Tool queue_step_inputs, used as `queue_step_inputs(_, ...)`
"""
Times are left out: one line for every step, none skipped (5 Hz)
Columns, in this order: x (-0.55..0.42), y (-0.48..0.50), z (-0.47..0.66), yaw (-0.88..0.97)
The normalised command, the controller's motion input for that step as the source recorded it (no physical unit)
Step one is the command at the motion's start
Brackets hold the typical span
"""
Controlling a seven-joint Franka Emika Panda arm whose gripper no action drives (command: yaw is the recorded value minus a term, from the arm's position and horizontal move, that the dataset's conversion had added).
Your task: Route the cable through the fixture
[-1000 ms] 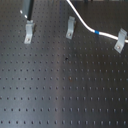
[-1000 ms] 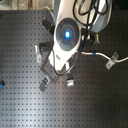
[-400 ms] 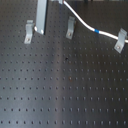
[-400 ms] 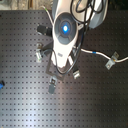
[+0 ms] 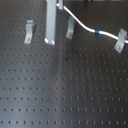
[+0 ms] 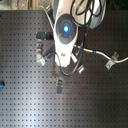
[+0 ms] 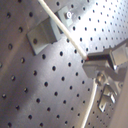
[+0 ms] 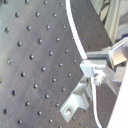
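White cable [image 7: 60, 26] in tool [image 7: 89, 61] tips

The first exterior view looks low and slantwise across the perforated board [image 5: 65, 95] at the clips. The second exterior view looks straight down from above. Both share the cable [image 5: 85, 26]. Both wrist views sit close above the board.

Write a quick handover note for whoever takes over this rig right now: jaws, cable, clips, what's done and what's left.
Gripper: jaws shut on the cable, seen in both wrist views.
Cable: runs from the gripper past the middle clip to the clip at the first exterior view's right; blue band sits between them.
Done: cable appears seated at that right clip.
Left: whether it sits inside the middle clip is unclear; the clip at the first exterior view's left is still empty.
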Motion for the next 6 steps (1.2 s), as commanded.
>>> queue_step_inputs(0.009, 0.006, 0.43, -0.38)
queue_step_inputs(0.009, 0.100, 0.28, 0.00)
queue_step_inputs(-0.046, 0.179, 0.08, 0.27)
queue_step_inputs(-0.021, 0.170, 0.00, 0.29)
queue_step_inputs(-0.074, 0.125, 0.00, 0.32)
queue_step_inputs(0.000, 0.000, 0.00, 0.01)
